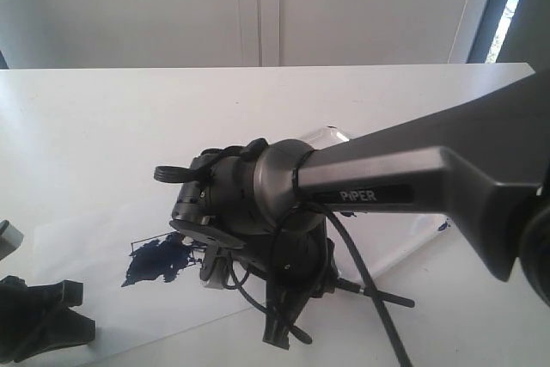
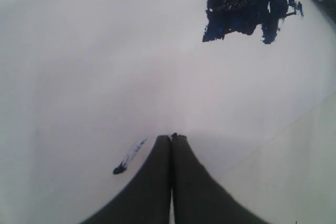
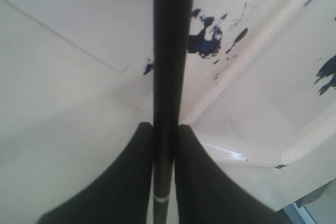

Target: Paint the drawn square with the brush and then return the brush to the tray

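Observation:
The drawn square (image 1: 159, 259) on the white paper is blotched with dark blue paint; in the left wrist view the square (image 2: 247, 3) lies ahead of the fingers. My right gripper (image 3: 164, 129) is shut on the black handle of the brush (image 3: 170, 51), whose tip is out of view. It hangs low under the long grey arm, and in the exterior view the right gripper (image 1: 279, 326) is between the square and the tray. The clear tray (image 3: 262, 30) carries blue flecks, and one corner of the tray (image 1: 331, 135) shows behind the arm. My left gripper (image 2: 171, 137) is shut and empty over bare paper.
The left gripper (image 1: 51, 315) is held well above the table. A small blue smear (image 2: 125, 162) marks the paper beside its fingers. Black cables (image 1: 361, 272) loop under the right arm. The paper's edge (image 3: 68, 40) runs close to the tray.

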